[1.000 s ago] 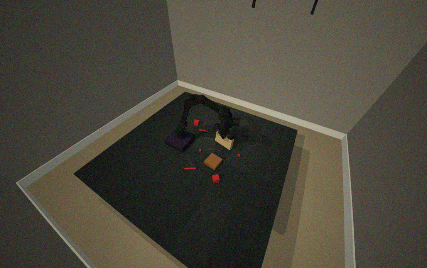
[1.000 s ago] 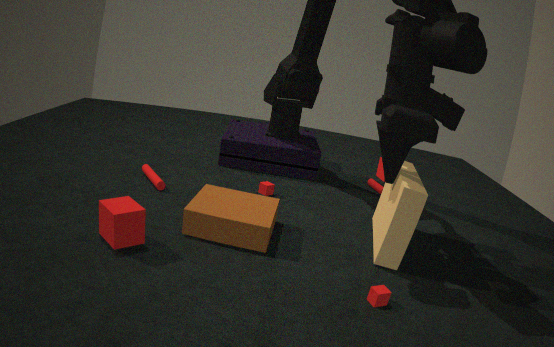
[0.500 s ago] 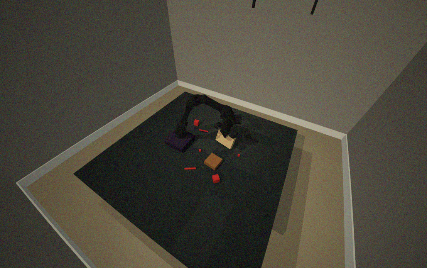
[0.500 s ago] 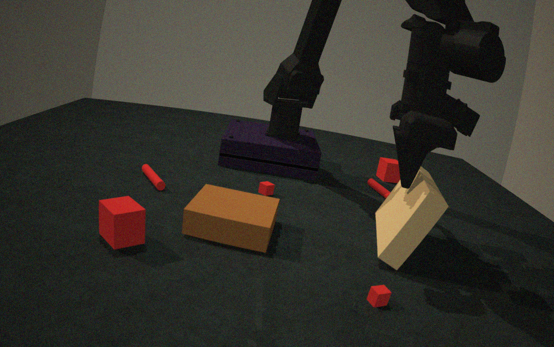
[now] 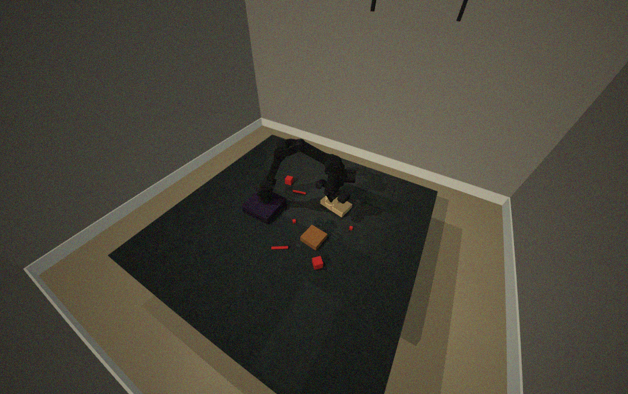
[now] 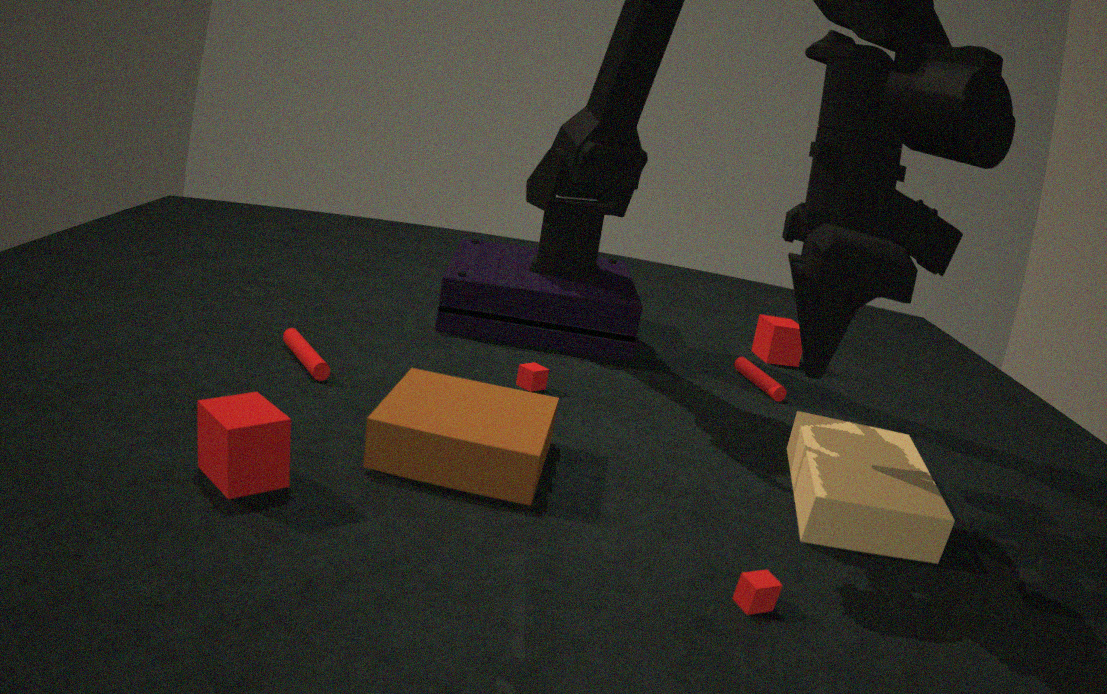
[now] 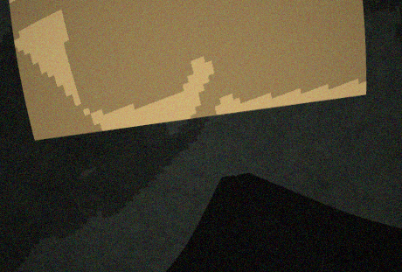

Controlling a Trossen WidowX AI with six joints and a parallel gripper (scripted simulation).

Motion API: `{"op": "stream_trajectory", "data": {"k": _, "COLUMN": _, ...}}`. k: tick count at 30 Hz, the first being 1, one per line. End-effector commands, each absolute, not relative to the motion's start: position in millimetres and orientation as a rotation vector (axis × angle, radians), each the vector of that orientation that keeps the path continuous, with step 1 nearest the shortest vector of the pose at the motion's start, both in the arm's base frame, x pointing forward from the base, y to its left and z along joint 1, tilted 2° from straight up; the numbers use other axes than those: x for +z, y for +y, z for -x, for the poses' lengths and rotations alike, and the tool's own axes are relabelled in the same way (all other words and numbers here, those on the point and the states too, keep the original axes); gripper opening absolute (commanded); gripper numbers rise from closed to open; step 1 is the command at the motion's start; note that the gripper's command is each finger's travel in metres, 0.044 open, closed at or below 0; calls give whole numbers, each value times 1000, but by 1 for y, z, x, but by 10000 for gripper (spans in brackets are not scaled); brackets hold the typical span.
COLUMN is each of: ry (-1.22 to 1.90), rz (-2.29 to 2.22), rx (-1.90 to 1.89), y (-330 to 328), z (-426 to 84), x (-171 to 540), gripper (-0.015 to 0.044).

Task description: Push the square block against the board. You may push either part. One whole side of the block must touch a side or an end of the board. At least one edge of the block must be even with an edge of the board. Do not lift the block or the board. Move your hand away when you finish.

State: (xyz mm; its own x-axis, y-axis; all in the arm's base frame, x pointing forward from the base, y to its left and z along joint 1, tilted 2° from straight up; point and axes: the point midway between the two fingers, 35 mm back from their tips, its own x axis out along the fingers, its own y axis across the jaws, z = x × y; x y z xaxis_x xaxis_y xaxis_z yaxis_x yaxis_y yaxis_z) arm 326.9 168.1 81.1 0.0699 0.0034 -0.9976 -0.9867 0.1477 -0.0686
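Note:
The orange square block (image 5: 313, 236) (image 6: 462, 422) lies flat on the dark mat. The pale wooden board (image 5: 340, 206) (image 6: 872, 500) (image 7: 262, 44) lies flat, to the block's right in the exterior view, with a wide gap between them. They do not touch, and their edges are not lined up. My gripper (image 5: 331, 200) (image 6: 814, 373) (image 7: 236, 190) is shut with nothing between its fingers. Its tip is above the mat, close to the board's far left corner in the exterior view. In the wrist view the dark fingertip is just beside the board's long edge. Contact with the board is not visible.
Big red cubes (image 5: 317, 262) (image 6: 243, 443) (image 5: 289, 180) (image 6: 773, 340), small red cubes (image 5: 294, 221) (image 6: 532, 376) (image 5: 350, 227) (image 6: 756, 591) and red rods (image 5: 279, 247) (image 6: 305, 353) (image 5: 299, 191) (image 6: 760, 379) lie around the parts. The purple arm base (image 5: 260, 209) (image 6: 540, 301) stands behind the block in the exterior view.

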Motion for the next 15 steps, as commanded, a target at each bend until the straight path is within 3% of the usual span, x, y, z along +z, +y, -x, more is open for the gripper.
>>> {"op": "stream_trajectory", "data": {"k": 1, "ry": 1222, "rz": 1126, "rx": 1057, "y": 161, "z": -326, "x": 80, "gripper": 0}}
{"op": "stream_trajectory", "data": {"k": 15, "ry": 1224, "rz": 1128, "rx": 1056, "y": 139, "z": -323, "x": 79, "gripper": 0}}
